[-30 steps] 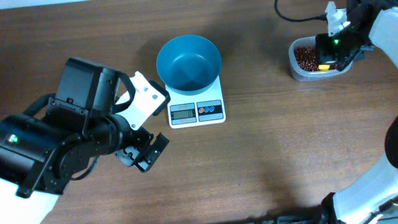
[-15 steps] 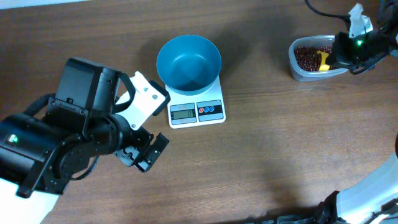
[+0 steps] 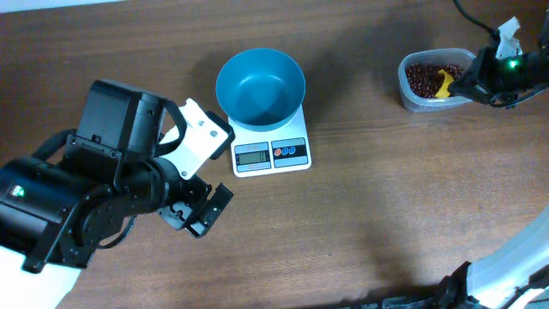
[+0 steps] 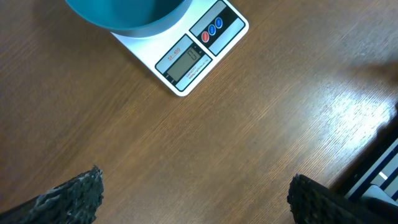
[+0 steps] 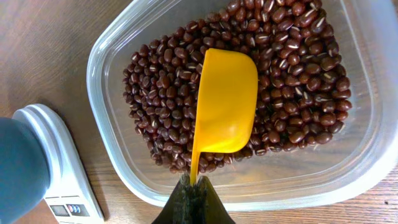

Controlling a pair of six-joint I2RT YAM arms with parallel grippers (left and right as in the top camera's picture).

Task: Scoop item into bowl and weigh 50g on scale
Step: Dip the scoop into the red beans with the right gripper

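The teal-blue bowl [image 3: 260,85] stands empty on the white scale [image 3: 271,153], whose display reads 0 in the left wrist view [image 4: 186,59]. The red-brown beans [image 5: 283,68] fill a clear tub [image 3: 433,84] at the far right. My right gripper [image 5: 193,186] is shut on the handle of a yellow scoop [image 5: 226,102], whose cup lies upside down on the beans. It also shows in the overhead view [image 3: 477,79] at the tub's right end. My left gripper [image 3: 199,215] is open and empty over bare table, left of and nearer than the scale.
The left arm's bulky black body [image 3: 94,193] fills the near left of the table. The tub's rim [image 5: 115,168] lies close to the scale's edge [image 5: 59,168] in the right wrist view. A black rail [image 4: 379,168] shows at the left wrist view's right edge.
My right arm has swung to the right, away from above the tub to beyond its right end, still holding the scoop. The left arm has not moved.
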